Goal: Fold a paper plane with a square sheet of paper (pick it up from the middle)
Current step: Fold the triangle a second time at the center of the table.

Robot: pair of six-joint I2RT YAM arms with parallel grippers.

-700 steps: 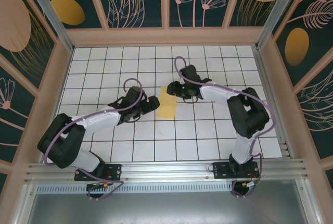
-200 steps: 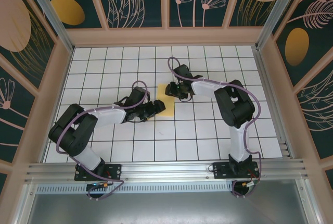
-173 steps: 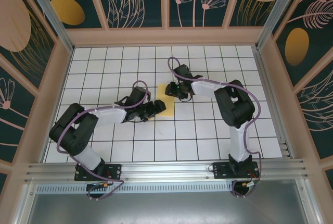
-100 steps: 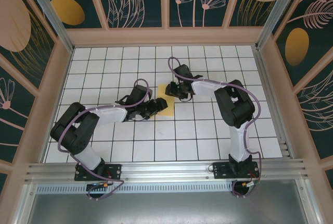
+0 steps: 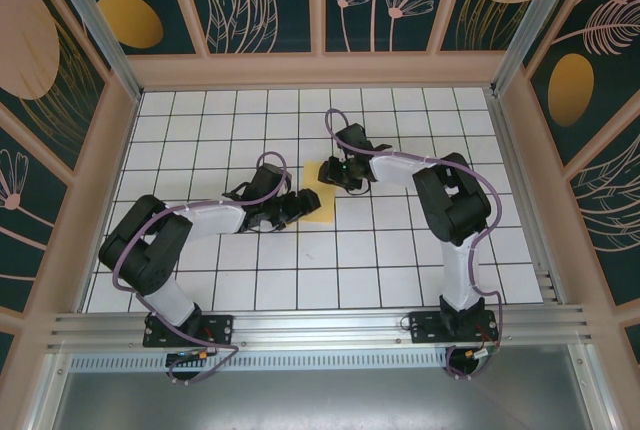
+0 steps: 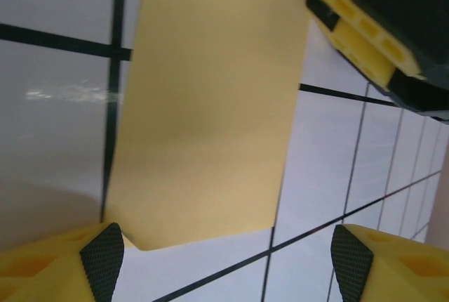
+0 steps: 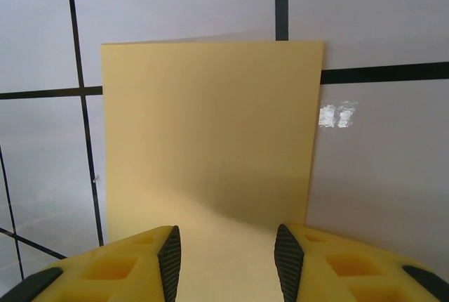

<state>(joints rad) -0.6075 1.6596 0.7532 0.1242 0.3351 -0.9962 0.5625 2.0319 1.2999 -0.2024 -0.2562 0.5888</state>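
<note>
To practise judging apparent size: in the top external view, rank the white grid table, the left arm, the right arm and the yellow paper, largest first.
1. white grid table
2. left arm and right arm: much alike, so left unranked
3. yellow paper, smallest

Left end effector (image 5: 303, 207) slides in against the left edge of the square sheet of paper (image 5: 323, 204); right arm tucks its elbow inward, right end effector (image 5: 333, 176) crowding the far edge, less yellow showing.

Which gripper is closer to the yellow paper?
Right. The right gripper is over the paper's far end; the left gripper sits open at its near end, one finger by a corner.
</note>
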